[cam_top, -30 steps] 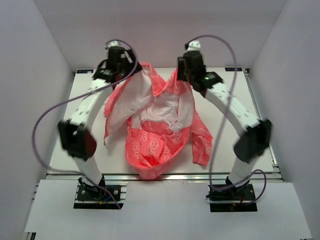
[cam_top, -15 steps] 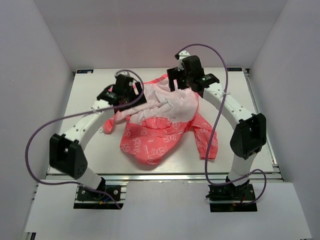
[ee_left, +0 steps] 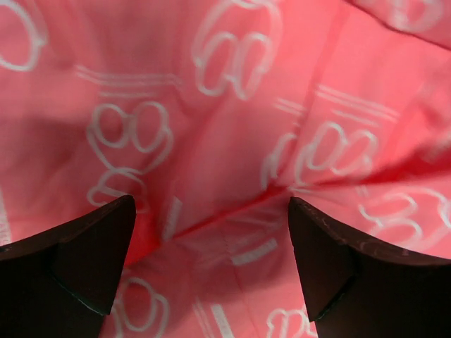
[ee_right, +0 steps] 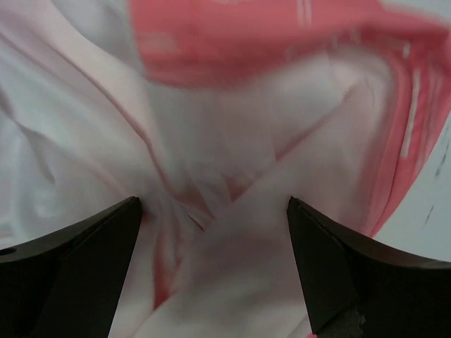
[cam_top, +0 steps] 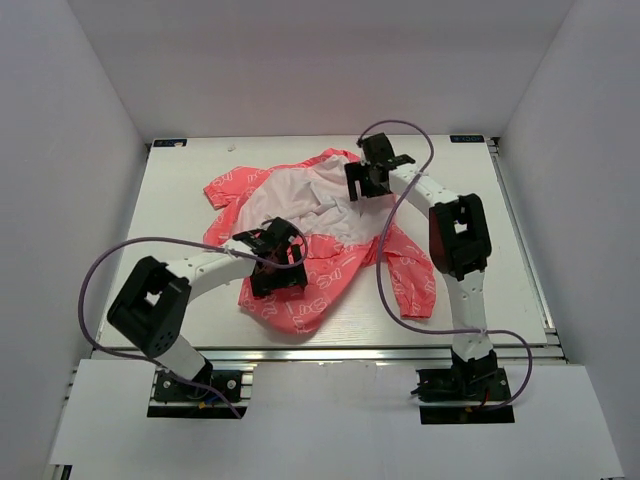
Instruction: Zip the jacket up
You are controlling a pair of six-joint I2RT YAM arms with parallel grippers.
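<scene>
2 grippers hover over the jacket (cam_top: 325, 285), which lies open and rumpled on the table (cam_top: 170, 210). Nearest, the left gripper (ee_left: 211, 204) hangs over the jacket's pink printed lower part, jaws wide apart and holding nothing. Beyond it, the jacket's white lining (cam_top: 300, 205) faces up. Farthest, the right gripper (ee_right: 213, 201) sits over that lining near the jacket's far edge, jaws likewise spread, with nothing clamped between them.

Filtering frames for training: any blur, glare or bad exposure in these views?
Top external: sharp and evenly lit, no glare, only soft shadows on the table around the jacket. Left wrist: print slightly soft, fingers near black. Right wrist: worst, white lining smeared and washed out, folds barely resolved.
</scene>
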